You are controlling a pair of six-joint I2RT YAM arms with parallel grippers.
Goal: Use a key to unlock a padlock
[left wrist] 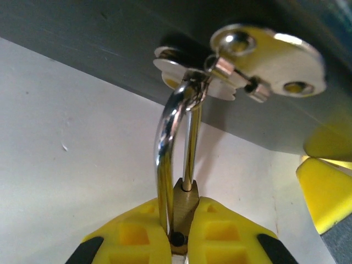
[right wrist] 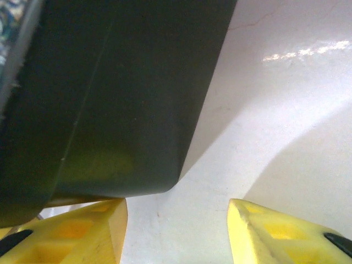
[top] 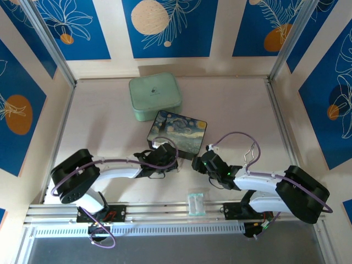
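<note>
Robot lab test cell. Pale tabletop (top: 104, 126) boxed in by wall panels printed blue with white leaves and orange discs (top: 165, 27), set between bare aluminium frame posts (top: 49, 44). Two black-and-white robot arms (top: 118, 173) bolted to a slotted aluminium rail (top: 159, 209) at the near edge, perforated cable duct (top: 165, 228) alongside, purple cables (top: 236, 133) looping loose.

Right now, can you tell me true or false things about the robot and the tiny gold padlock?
The left gripper pinches the tiny brass-gold padlock. True.
The padlock's thin silver shackle hangs free. False: it hooks through the silver latch on the night-sky painted box.
The right gripper holds something. False: its yellow fingers stand apart, empty.
A mint-green rounded box sits beyond the painted box. True.
</note>
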